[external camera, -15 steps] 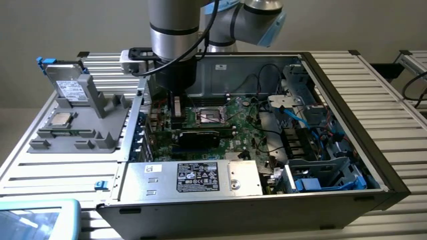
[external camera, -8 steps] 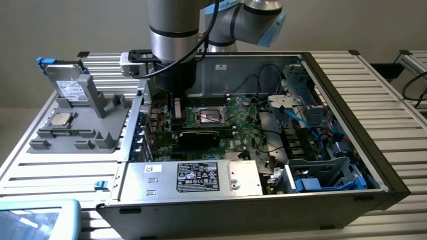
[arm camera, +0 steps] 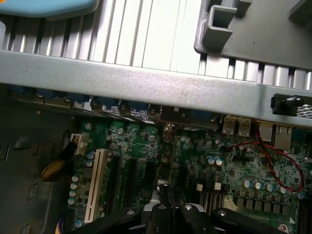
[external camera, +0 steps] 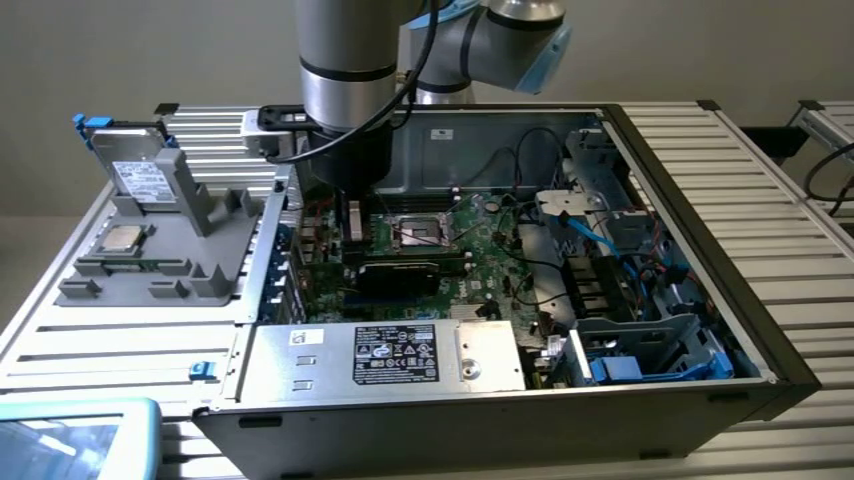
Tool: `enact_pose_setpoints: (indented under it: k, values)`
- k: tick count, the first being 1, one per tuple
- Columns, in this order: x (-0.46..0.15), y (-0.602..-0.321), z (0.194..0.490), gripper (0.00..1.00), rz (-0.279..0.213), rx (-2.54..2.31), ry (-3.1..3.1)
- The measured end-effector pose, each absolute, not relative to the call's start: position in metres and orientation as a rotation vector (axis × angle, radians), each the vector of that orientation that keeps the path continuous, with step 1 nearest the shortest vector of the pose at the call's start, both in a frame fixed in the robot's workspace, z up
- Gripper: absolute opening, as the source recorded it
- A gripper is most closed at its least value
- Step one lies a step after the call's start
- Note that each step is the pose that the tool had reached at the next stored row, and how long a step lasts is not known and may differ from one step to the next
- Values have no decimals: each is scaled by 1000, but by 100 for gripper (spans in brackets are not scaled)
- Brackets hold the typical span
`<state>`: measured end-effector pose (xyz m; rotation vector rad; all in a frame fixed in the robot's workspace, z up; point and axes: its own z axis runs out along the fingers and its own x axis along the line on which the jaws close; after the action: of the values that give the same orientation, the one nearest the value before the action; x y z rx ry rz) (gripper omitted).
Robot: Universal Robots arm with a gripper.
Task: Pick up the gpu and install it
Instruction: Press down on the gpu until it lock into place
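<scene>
The gpu (external camera: 407,275) stands on edge among the expansion slots of the green motherboard (external camera: 497,250), inside the open computer case (external camera: 694,190); its black cooler face shows in the exterior view. My gripper (external camera: 358,232) reaches down into the case at the card's end toward the exterior view's left. In the wrist view the gripper (arm camera: 170,208) is shut, and the gpu (arm camera: 163,168) runs edge-on from its fingers toward the case's rear wall (arm camera: 146,78). I cannot tell whether the card sits fully in its slot.
A white slot (arm camera: 95,185) and black slots lie beside the card. A red wire (arm camera: 273,165) loops over the board. The power supply (external camera: 400,355) and a blue drive cage (external camera: 654,350) crowd the case. A grey fixture (external camera: 200,245) outside holds a drive (external camera: 140,172).
</scene>
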<state>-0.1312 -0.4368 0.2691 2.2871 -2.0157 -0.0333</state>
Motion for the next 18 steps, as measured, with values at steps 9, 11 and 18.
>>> enact_pose_setpoints:
  k: [9, 11, 18]
  values:
    - [-131, -437, 269, 12, -33, 2288, -2016]
    - [-131, -437, 269, 12, -33, 2288, -2016]
    - [-131, -437, 267, 12, -34, 2287, -2016]
